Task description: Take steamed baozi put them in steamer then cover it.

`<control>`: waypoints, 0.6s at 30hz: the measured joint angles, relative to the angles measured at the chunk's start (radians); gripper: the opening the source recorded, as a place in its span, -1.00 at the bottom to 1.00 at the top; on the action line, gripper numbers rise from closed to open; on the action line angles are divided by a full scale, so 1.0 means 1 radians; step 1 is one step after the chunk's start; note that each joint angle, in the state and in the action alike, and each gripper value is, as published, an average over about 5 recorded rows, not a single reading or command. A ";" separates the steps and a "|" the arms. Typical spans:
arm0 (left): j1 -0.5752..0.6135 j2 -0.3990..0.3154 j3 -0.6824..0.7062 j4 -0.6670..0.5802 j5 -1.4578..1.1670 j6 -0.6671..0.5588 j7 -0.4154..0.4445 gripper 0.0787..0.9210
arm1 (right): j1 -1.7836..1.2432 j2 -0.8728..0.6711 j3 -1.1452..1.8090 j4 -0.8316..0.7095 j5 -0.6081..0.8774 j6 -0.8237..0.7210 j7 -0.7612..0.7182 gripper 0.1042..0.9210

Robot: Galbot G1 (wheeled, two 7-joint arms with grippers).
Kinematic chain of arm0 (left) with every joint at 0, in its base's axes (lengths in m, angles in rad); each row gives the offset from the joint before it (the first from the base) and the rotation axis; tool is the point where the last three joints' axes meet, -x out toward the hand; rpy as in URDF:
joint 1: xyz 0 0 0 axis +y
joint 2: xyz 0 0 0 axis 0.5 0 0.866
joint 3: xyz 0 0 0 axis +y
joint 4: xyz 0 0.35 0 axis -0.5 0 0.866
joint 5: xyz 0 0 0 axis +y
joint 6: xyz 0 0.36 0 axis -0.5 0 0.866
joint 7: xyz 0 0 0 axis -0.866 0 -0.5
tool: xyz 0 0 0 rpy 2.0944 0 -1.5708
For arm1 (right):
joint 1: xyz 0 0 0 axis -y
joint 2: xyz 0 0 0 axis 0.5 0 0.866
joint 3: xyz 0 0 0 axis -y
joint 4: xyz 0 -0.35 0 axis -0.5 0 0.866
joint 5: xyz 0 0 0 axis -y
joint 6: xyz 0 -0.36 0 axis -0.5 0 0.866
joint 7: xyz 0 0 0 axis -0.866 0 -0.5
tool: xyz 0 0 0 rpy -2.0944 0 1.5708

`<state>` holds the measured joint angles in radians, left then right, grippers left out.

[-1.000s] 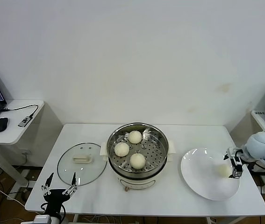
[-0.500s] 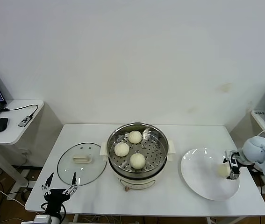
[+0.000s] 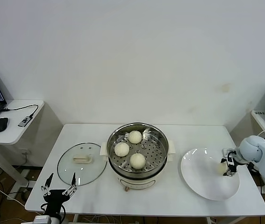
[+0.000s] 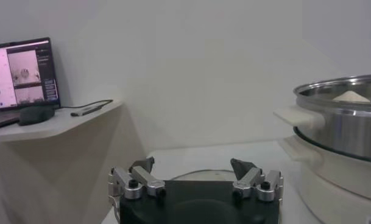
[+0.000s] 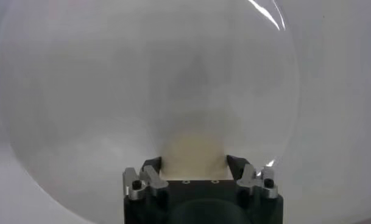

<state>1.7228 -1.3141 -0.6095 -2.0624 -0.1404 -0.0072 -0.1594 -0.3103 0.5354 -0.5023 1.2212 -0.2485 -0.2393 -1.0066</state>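
Steamed baozi, fourth (image 3: 222, 167): round, no long axis or facing to record; sits on the white plate (image 3: 202, 179), between the fingers of my right gripper (image 5: 194, 165). Fingers (image 5: 150, 168) narrowed against its sides; they appear to touch it, though the wrist view is hazy. Bun seems not yet lifted.

Steamed baozi, three (image 3: 137, 160): on the perforated tray of the steamer (image 3: 161, 142), well to my right gripper's left.

Cover (image 3: 81, 163): flat on the table, left of the steamer.

Left gripper (image 4: 195, 178): spread wide, holding nothing, raised near the cover.
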 measured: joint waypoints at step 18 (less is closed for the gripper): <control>0.000 0.003 0.002 -0.014 0.001 0.000 0.000 0.77 | 0.064 -0.058 -0.046 0.089 0.046 -0.022 -0.024 -0.04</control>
<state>1.7225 -1.3114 -0.6072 -2.0759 -0.1397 -0.0074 -0.1598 -0.2458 0.4769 -0.5487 1.3104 -0.2028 -0.2616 -1.0310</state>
